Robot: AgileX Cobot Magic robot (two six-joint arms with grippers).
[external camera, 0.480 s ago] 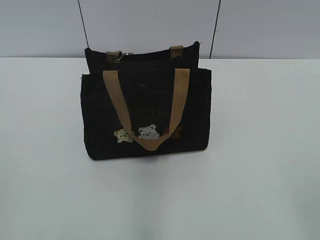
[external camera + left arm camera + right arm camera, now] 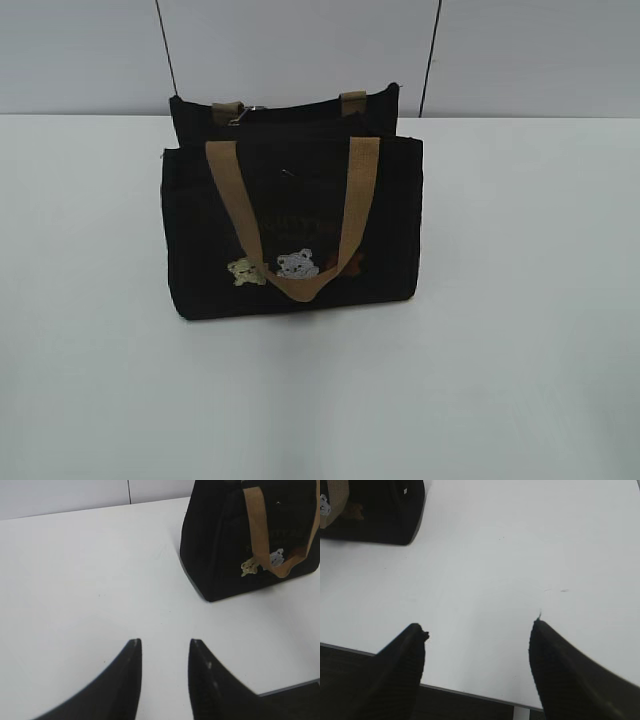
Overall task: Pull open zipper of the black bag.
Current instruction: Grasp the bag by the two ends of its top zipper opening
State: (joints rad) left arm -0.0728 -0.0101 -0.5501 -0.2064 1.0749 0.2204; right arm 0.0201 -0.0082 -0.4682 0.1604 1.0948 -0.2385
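The black bag [image 2: 290, 225] stands upright on the white table [image 2: 520, 300], with tan handles and small bear patches on its front. Along its top edge runs the dark zipper, whose silvery pull tab [image 2: 243, 113] sits near the left end. In the left wrist view the bag [image 2: 220, 545] is far ahead to the right of my left gripper [image 2: 165, 642], which stands open over bare table with nothing between its fingers. My right gripper [image 2: 479, 625] is open wide near the table's front edge, and only a corner of the bag [image 2: 380, 510] shows at the upper left. Neither gripper appears in the exterior view.
A pale wall with two dark vertical seams [image 2: 165, 50] rises behind the table. The table's front edge [image 2: 470, 692] runs just under my right gripper, with dark floor below it.
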